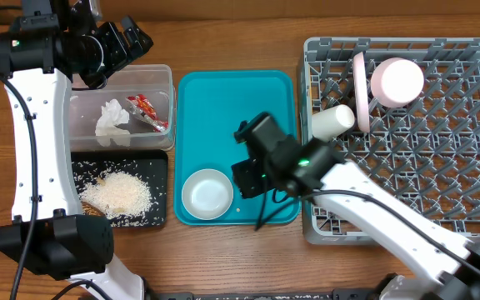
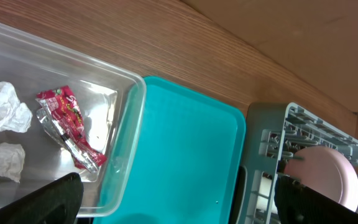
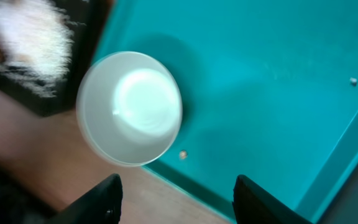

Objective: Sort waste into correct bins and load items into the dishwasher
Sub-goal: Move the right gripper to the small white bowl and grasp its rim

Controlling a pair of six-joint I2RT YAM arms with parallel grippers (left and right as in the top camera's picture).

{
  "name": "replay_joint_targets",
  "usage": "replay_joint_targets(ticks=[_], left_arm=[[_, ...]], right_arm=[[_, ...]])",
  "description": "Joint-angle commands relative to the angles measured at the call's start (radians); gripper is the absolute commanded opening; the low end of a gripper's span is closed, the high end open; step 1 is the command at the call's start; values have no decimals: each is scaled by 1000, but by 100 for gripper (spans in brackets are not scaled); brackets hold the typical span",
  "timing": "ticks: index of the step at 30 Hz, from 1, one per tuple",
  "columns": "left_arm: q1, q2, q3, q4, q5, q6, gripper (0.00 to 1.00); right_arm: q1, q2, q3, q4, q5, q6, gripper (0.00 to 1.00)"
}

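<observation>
Bowl [image 1: 207,193] alone on teal tray [image 1: 223,108] near front edge of table [image 1: 223,42], last item outside rack [image 1: 440,167] at right edge; right gripper [image 3: 179,183] just beside, fingers [image 3: 107,199] apart, likely next closing on rim; left gripper [image 2: 176,186] also spread, idle over tub [image 1: 161,79] at far-left corner.

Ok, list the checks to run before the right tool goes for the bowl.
1. Bowl upright and empty on the teal tray: ok.
2. Right tool open, holding nothing: ok.
3. Right tool centred over the bowl: not ok. In the wrist view the bowl sits up and left of the gap between the fingers.
4. Free pegs in the dish rack: ok, most of it is bare.
5. Left tool out of the way: ok, it hangs open over the clear tub.
</observation>
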Motion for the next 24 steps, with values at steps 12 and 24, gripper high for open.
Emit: replay_joint_targets(ticks=[12,24], left_arm=[[-2,-8,13,-1,-4,30,100],[-2,-8,13,0,-4,30,100]], right_arm=[[20,272,-24,213,39,83,55],[50,275,-25,176,32,82,47]])
